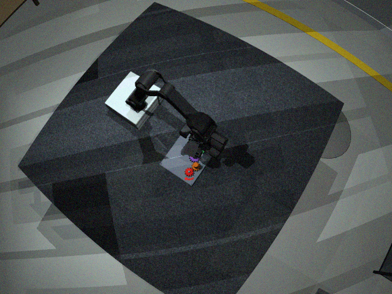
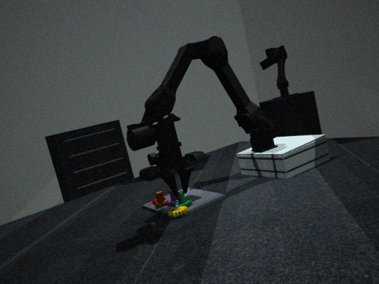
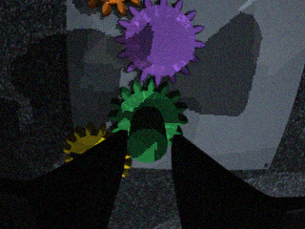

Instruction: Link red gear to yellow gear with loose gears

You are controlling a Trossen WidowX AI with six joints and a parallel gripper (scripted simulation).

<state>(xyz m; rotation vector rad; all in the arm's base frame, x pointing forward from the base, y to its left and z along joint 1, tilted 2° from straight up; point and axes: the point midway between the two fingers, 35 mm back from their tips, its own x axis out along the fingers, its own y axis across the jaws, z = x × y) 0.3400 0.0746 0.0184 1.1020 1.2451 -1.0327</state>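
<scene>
Green toothed gear (image 1: 203, 152) (image 2: 185, 203) (image 3: 152, 101): lower centre of wrist view, its knob between the tool's fingertips
Black tool (image 1: 198, 154) (image 2: 180, 193) (image 3: 151, 139): slightly open, narrow gaps beside the knob

Item: board (image 1: 174, 162) (image 2: 211, 196) (image 3: 229, 138), beneath your gripper (image 1: 198, 154) (image 2: 180, 193) (image 3: 151, 139).
Item: first gear (image 1: 203, 152) (image 2: 185, 203) (image 3: 148, 101), on the board; its handle stood between your fingertips.
Beyond, receding from your tool: second gear (image 1: 193, 159) (image 2: 172, 202) (image 3: 161, 40), third gear (image 1: 195, 165) (image 2: 159, 202) (image 3: 114, 6), fourth gear (image 1: 188, 171).
Item: fifth gear (image 2: 178, 211) (image 3: 88, 144), left of your tool in the wrist view.
</scene>
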